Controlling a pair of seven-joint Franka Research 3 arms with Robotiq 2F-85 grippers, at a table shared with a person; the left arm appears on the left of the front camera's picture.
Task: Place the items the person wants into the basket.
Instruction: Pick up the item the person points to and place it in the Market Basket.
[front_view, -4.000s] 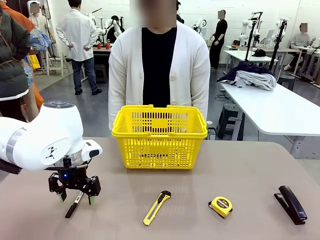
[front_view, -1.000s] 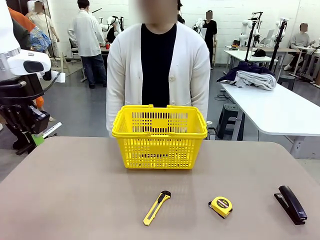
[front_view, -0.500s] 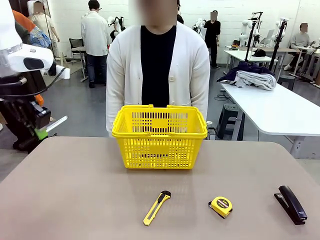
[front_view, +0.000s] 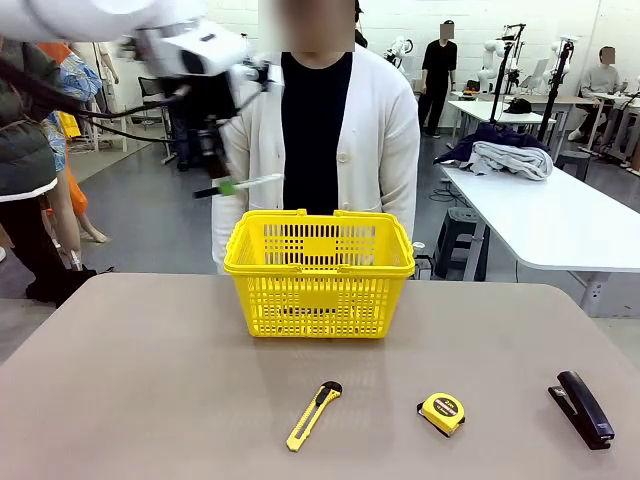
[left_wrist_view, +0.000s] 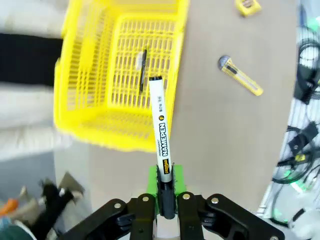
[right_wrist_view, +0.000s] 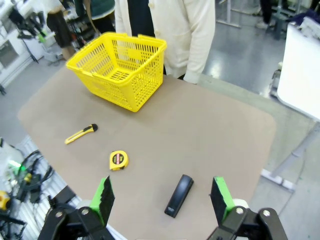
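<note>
My left gripper (front_view: 228, 186) hangs high over the yellow basket's (front_view: 320, 270) left rear corner, shut on a white-and-black marker (front_view: 250, 183) that sticks out sideways. In the left wrist view the marker (left_wrist_view: 161, 130) runs from the green pads out over the basket (left_wrist_view: 85, 75), and a slim black pen (left_wrist_view: 143, 70) lies on the basket floor. The yellow-and-black tape measure (front_view: 441, 412) rests on the table at the front right. The person (front_view: 318, 130) stands right behind the basket. My right gripper (right_wrist_view: 161, 200) is open and holds nothing, high above the table's near right side.
A long yellow utility knife (front_view: 314, 415) lies in front of the basket, and a black stapler (front_view: 582, 408) sits near the right edge. The brown table (front_view: 150, 380) is bare on its left half. Other people and tables stand farther off.
My left arm has swung from the table's far left edge up and to the right, carrying the marker to a spot above the basket. The things on the table have not moved.
</note>
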